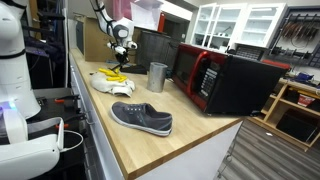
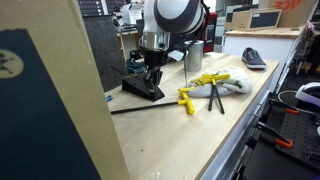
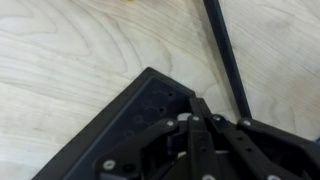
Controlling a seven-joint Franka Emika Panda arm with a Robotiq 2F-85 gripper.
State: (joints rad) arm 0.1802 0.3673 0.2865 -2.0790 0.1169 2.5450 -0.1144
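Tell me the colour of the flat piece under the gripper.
Black; the flat piece shows best in the wrist view.

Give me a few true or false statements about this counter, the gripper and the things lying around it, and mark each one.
The jaws of the gripper are shut. True.
The gripper is over a black perforated plate. True.
The grey shoe sits inside the microwave. False: it lies on the wooden counter, outside the microwave.
The yellow pieces lie on a blue cloth. False: the cloth is white.
The metal cup stands upright. True.
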